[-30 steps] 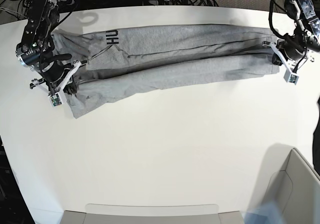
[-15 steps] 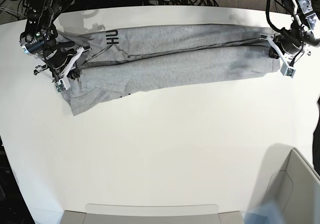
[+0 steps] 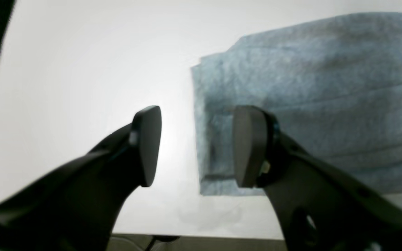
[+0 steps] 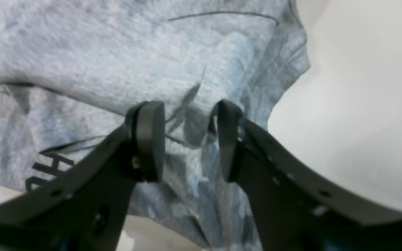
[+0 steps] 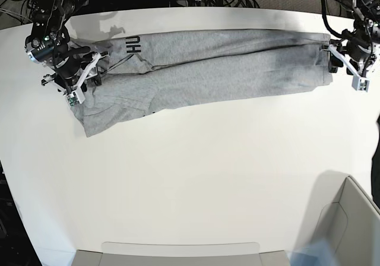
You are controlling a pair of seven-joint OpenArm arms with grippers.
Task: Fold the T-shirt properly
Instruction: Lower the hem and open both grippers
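I've got one T-shirt (image 5: 208,67) on the white worktop (image 5: 196,183), lying as a long grey band along the far edge, its printed end over by my right arm and the straight, squared end by my left. Black lettering (image 5: 133,44) peeks out near the right-arm end.

Left claw (image 3: 195,146): jaws spread wide, nothing between them. In the wrist view one fingertip (image 3: 248,146) hangs over the shirt's edge, the other over bare worktop, so the cloth's edge sits right under the gap. Right claw (image 4: 187,139): also parted, and I see loose cloth behind the gap, a soft ridge of fabric, but no pinch on it that I can make out. I judge both are empty.

Handling: this is light, limp cotton. It will sag, drag and bunch the moment I lift one end alone, and the layers can slide apart. The band already runs crooked, with the near layer fanning out toward the right-arm end (image 5: 89,126). I'd take it at the two ends together, gripping through all layers at the corners, low and close to the worktop, and carry both ends evenly.

Count: one shirt, two claws, one grey bin (image 5: 350,218) at the near corner, one tray edge (image 5: 178,251) along the front.
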